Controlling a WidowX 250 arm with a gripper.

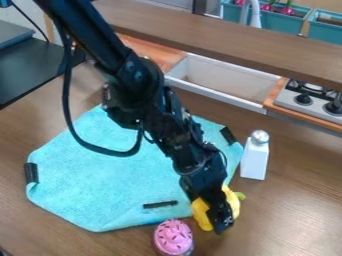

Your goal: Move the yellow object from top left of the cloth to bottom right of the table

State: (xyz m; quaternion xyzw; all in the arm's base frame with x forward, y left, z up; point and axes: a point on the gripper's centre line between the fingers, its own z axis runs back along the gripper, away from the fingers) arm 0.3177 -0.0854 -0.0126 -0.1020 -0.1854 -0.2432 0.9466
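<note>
Beyond the cloth's lower right edge, the black gripper points down with its fingers closed around the yellow object. Yellow shows on both sides of the gripper, and a small green stem sticks out at the right; the middle is hidden behind the gripper. The turquoise cloth lies on the brown table, its upper middle covered by the arm.
A pink-topped toy stands just left of the gripper at the front. The white bottle with a silver cap is upright right of the cloth. Behind are a white sink and a stove.
</note>
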